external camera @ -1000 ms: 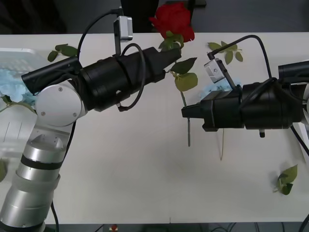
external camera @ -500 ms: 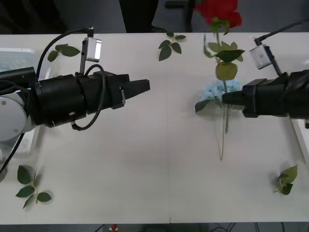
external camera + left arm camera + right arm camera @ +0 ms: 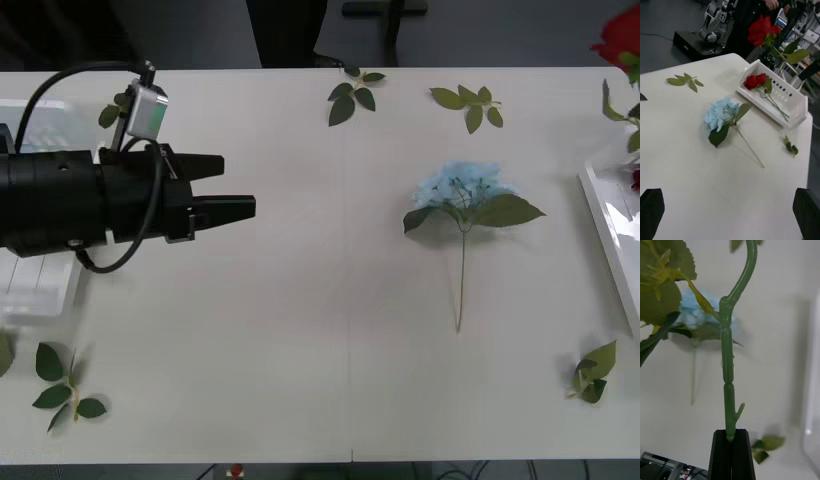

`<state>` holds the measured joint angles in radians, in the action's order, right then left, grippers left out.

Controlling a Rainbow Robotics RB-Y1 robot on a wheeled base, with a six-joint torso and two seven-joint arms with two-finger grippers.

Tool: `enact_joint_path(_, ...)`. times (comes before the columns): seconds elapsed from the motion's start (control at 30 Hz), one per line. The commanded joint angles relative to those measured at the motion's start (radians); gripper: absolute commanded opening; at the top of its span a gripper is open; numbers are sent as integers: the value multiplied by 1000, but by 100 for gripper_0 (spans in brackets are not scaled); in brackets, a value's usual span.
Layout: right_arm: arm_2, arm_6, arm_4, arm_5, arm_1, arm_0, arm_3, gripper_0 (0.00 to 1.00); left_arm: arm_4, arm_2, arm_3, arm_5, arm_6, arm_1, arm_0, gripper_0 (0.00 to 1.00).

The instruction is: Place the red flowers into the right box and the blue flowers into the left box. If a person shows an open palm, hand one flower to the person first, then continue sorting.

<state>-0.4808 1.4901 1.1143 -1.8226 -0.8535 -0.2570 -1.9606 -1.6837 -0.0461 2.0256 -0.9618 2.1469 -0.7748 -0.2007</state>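
A red flower (image 3: 762, 28) hangs over the right box (image 3: 790, 98), its bloom (image 3: 620, 35) at the table's far right edge. My right gripper (image 3: 730, 433) is shut on its green stem (image 3: 728, 367). Another red flower (image 3: 754, 80) lies inside that box (image 3: 603, 215). One blue flower (image 3: 460, 187) lies flat on the table right of centre, stem toward me; the left wrist view shows this blue flower (image 3: 720, 112) beside the box. My left gripper (image 3: 238, 185) hovers open and empty over the table's left half, next to the left box (image 3: 35, 290).
Loose leaf sprigs lie at the far edge (image 3: 355, 95) (image 3: 468, 102), front right (image 3: 595, 372) and front left (image 3: 65, 385). Bare white tabletop stretches between my left gripper and the blue flower.
My right arm has carried the red flower rightward, out over the right box. My left arm has drawn back to the left, open and empty.
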Motion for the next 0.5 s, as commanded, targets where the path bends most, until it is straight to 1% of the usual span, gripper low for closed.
enact_joint_path(0.03,-16,-50,-106,-6,-94,5,83,0,-24,108,-35,-107,67,-9,-32,100)
enact_joint_path(0.13,-16,-42,-177,31,-134,28,149,0,-40,124,-58,-147,80,-6,-37,100)
enact_joint_path(0.3,-2,-24,-284,197,-170,102,252,0,-40,131,-73,-157,85,-3,-39,100)
enact_joint_path(0.37,24,-14,-330,279,-168,122,301,0,-40,131,-76,-157,85,0,-40,100)
enact_joint_path(0.5,83,-11,-363,395,-168,125,402,0,-40,131,-76,-157,85,8,-42,100)
